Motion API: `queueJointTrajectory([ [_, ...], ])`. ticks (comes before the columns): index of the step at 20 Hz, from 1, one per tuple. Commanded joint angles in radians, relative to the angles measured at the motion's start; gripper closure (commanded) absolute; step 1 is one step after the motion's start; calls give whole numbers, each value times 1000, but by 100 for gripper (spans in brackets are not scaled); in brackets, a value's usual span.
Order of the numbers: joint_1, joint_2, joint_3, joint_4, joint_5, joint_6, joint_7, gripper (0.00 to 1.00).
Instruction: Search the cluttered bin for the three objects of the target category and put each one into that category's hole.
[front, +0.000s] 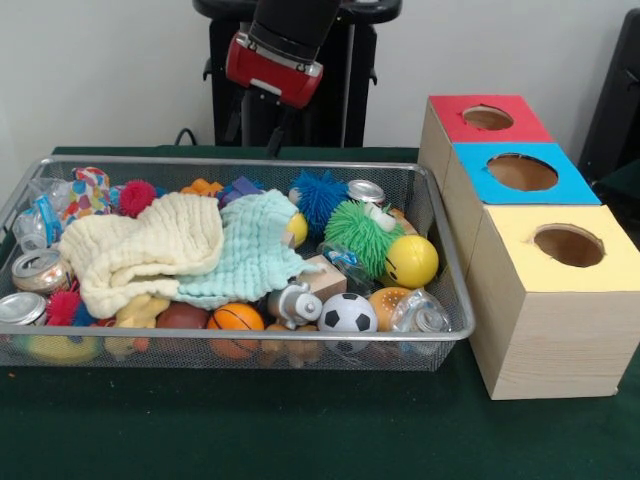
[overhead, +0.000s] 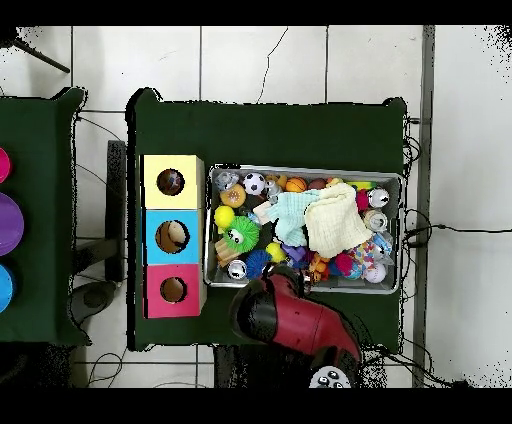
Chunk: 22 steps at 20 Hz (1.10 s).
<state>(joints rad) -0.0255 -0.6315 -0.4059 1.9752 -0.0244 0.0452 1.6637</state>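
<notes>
Arm is parked at the robot's side of the wide shallow silver wire-mesh bin, red and black wrist up over the back rim — the gripper itself shows in the front view, its black fingers spread wide and empty. Search step hasn't produced a grasp yet. Only one candidate for the white polka-dot fabric cloths shows: a dotted bundle in the far left corner of the front view, next to the pink spiky ball (could be more than one cloth bunched there, can't tell). In the overhead view the same dotted patch sits at the bin's right end. The rest are probably buried — likely under the big cream waffle-weave cloth and the mint green waffle-weave cloth covering the middle. My call: take the visible one first, come straight down on its highest fold, pinch fabric only, clear of the crumpled clear plastic and the silver can beside it. Lift high before traversing, since the round hole in the yellow top of the pale wooden box is at the opposite end, beyond the blue-topped box — a dangling cloth may snag the mesh rim. Centre over the hole before release; soft fabric tends to drape on the edge. Then peel the big cloths aside to expose the rest.
</notes>
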Motion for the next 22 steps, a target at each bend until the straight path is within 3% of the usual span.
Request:
queueJointTrajectory([
  [1,-33,47,102,50,-52,-58,147,0],
  [6,-11,52,41,31,-65,-63,139,0],
  [9,-42,35,52,29,-95,-55,115,0],
  [13,-124,6,96,26,-152,-35,75,0],
  [18,-313,-10,256,57,-244,-57,49,0],
  [22,-369,-9,322,53,-280,-39,51,0],
])
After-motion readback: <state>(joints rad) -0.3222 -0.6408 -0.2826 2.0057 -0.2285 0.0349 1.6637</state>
